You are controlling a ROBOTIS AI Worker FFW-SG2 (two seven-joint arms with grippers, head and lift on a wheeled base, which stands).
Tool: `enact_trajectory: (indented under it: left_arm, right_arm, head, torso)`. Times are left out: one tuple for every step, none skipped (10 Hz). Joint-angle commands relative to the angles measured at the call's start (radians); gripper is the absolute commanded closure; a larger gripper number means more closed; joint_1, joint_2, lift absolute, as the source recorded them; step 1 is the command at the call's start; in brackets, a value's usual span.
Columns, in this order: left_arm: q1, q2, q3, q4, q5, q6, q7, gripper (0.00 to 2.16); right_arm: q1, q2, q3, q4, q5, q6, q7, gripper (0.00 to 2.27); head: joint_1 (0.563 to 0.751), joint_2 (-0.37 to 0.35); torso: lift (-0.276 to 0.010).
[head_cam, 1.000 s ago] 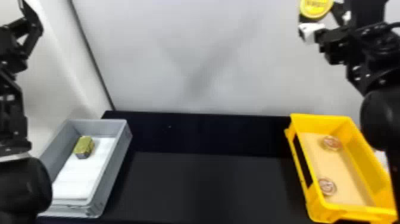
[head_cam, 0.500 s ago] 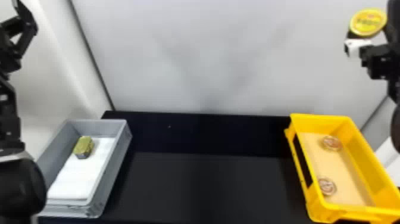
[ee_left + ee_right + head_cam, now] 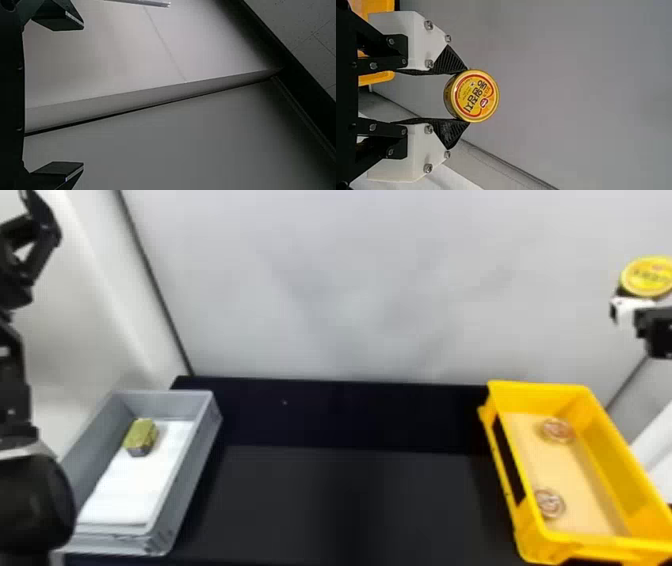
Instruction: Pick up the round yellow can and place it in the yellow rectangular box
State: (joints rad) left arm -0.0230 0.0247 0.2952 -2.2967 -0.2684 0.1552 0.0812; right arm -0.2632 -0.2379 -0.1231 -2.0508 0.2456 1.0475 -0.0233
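Note:
High at the right edge of the head view, my right gripper point(image 3: 631, 307) holds the round yellow can point(image 3: 648, 276) up behind and above the yellow rectangular box point(image 3: 615, 470). The right wrist view has the can point(image 3: 474, 96) pinched at its sides between the black ridged tips of my right gripper point(image 3: 462, 95), its printed lid facing the camera. My left gripper point(image 3: 30, 240) is parked raised at the upper left of the head view; in the left wrist view the fingers of my left gripper point(image 3: 82, 97) stand wide apart with nothing between them.
Two round clear-looking items point(image 3: 557, 430) lie on the yellow box's tan floor. At the left, a grey box point(image 3: 192, 475) holds a white sheet point(image 3: 130, 490) and a small gold-topped block point(image 3: 141, 437). A black table point(image 3: 345, 500) lies between the boxes, a pale wall point(image 3: 375, 290) behind.
Holding the can, my right gripper has moved rightward and somewhat down in the head view, its arm now mostly past the right edge. The left arm has shifted slightly leftward. Both boxes have stayed put.

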Motion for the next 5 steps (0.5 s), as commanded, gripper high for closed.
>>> enact_trajectory:
  left_arm:
    - [-0.002, 0.001, 0.003, -0.004, 0.0, 0.003, -0.003, 0.05]
    - [-0.002, 0.001, 0.004, -0.006, 0.0, 0.004, -0.006, 0.05]
    - [-0.003, 0.003, 0.004, -0.006, 0.0, 0.006, -0.006, 0.05]
    - [-0.005, 0.004, 0.004, -0.007, 0.0, 0.008, -0.009, 0.05]
    - [-0.006, 0.006, 0.004, -0.009, -0.002, 0.008, -0.008, 0.05]
  right_arm:
    - [0.022, -0.003, -0.055, 0.075, -0.097, -0.028, -0.032, 0.75]
    - [0.029, -0.004, -0.073, 0.107, -0.123, -0.044, -0.037, 0.75]
    - [0.036, -0.009, -0.087, 0.144, -0.155, -0.061, -0.046, 0.75]
    - [0.045, -0.017, -0.096, 0.181, -0.2, -0.076, -0.061, 0.75]
    - [0.053, -0.027, -0.098, 0.216, -0.241, -0.101, -0.081, 0.75]
  head:
    - [0.697, 0.054]
    - [0.697, 0.054]
    - [0.697, 0.054]
    - [0.697, 0.054]
    - [0.697, 0.054]
  torso:
    - [-0.003]
    - [-0.003]
    - [-0.003]
    - [-0.003]
    - [-0.003]
